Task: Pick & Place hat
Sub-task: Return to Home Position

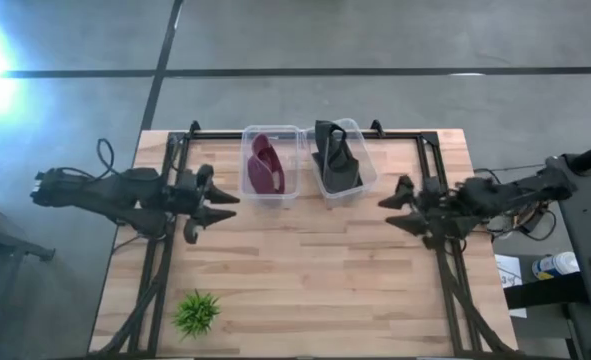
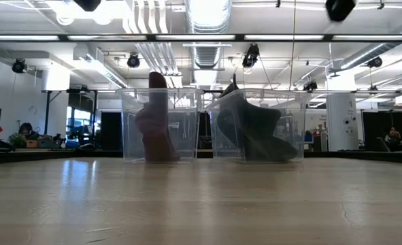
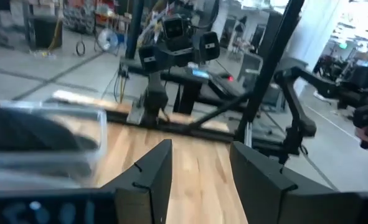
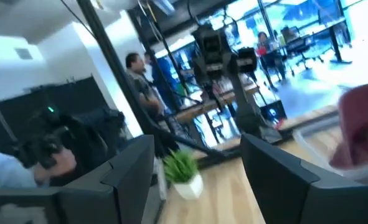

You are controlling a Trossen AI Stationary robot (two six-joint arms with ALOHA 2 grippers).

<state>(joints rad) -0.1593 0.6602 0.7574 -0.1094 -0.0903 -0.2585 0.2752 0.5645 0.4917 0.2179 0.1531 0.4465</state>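
Observation:
Two clear plastic bins stand side by side at the table's far edge. The left bin holds a maroon hat, standing on its edge against the wall. The right bin holds a dark grey hat, leaning inside. My left gripper hovers open at the table's left side, just left of the maroon hat's bin. My right gripper hovers open at the right side, right of and nearer than the grey hat's bin. Both hold nothing.
A small green potted plant stands near the table's near left corner, also in the right wrist view. Black frame rails run along the table's left, right and far sides. Bare wood lies between the arms. People stand beyond the table.

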